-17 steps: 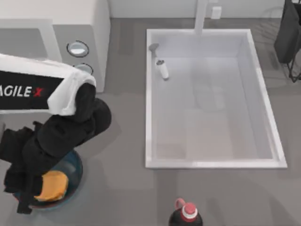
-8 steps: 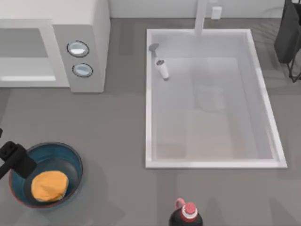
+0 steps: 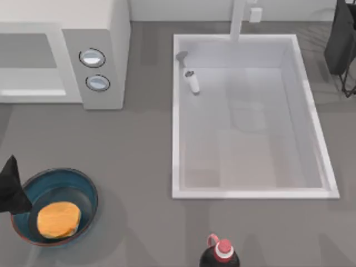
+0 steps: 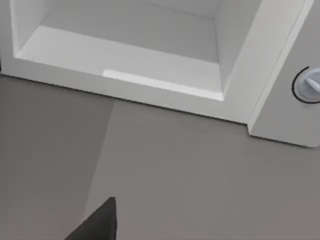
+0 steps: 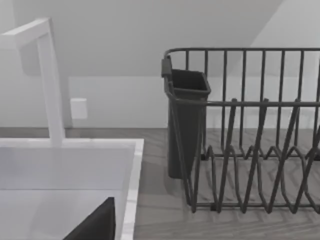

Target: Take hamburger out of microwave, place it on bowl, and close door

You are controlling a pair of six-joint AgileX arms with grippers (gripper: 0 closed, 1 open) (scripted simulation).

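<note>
The orange-tan hamburger (image 3: 58, 218) lies inside the blue-teal bowl (image 3: 84, 186) at the table's front left, with nothing touching it. A dark part of my left gripper (image 3: 11, 188) pokes in from the left edge, just beside the bowl's rim. The white microwave (image 3: 103, 33) stands at the back left with its grey cavity (image 3: 28, 58) exposed. The left wrist view looks into that bare cavity (image 4: 125, 55), with a dial (image 4: 307, 85) and a dark gripper tip (image 4: 100, 224). The door is out of view. A dark tip of my right gripper (image 5: 100, 222) shows in the right wrist view.
A white sink basin (image 3: 250, 117) with a faucet (image 3: 239, 19) takes up the right half, with a small white bottle (image 3: 193, 82) inside it. A dark bottle with a red cap (image 3: 222, 253) stands at the front edge. A black dish rack (image 5: 250, 150) stands at the back right.
My left arm, which covered the bowl and held the hamburger, has let go and pulled away to the left. The hamburger now rests in the bowl.
</note>
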